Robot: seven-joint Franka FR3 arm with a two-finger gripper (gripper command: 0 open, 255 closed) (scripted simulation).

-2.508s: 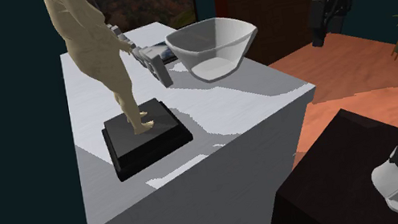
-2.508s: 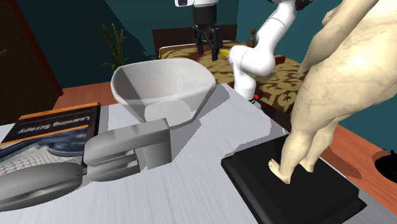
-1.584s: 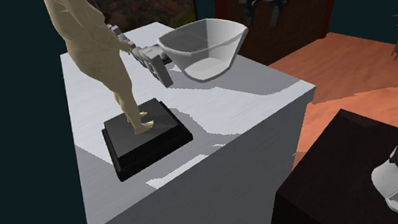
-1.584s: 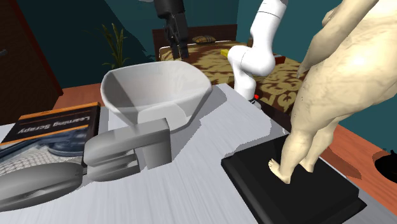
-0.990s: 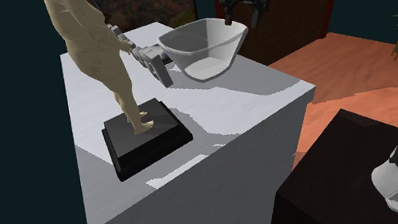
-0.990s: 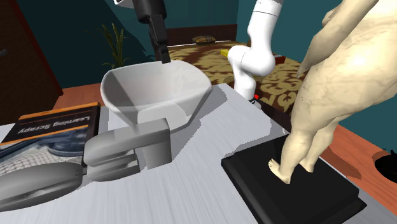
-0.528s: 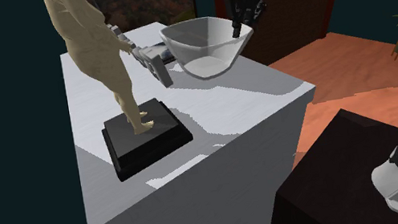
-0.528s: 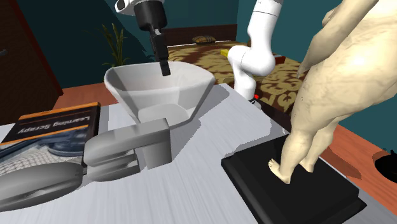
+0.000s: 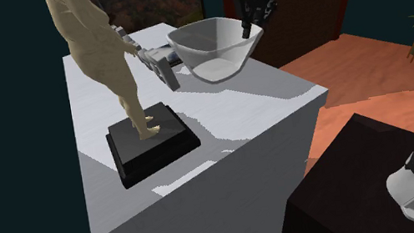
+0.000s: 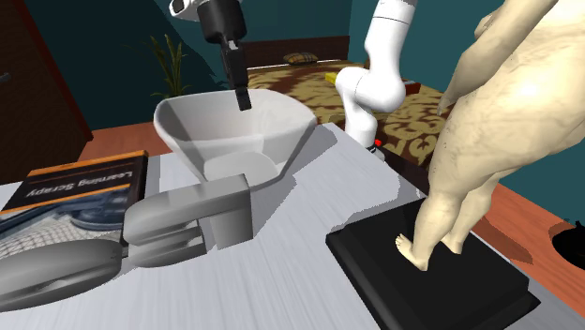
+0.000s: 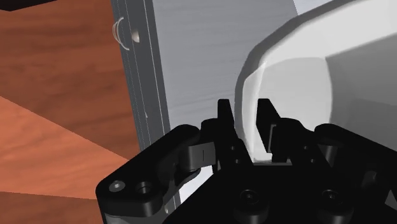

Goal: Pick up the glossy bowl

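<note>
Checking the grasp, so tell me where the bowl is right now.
In the shoulder view the bowl sits at the far right corner of the white table, beside the grey device, with the gripper clasping its rim.

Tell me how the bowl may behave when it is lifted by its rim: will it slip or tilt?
The bowl looks stiff with a smooth, shiny wall, so it may slip between the fingers. The gripper clasps the rim on one side only, so the bowl will probably hang tilted. Its narrow base suggests it tips easily.
</note>
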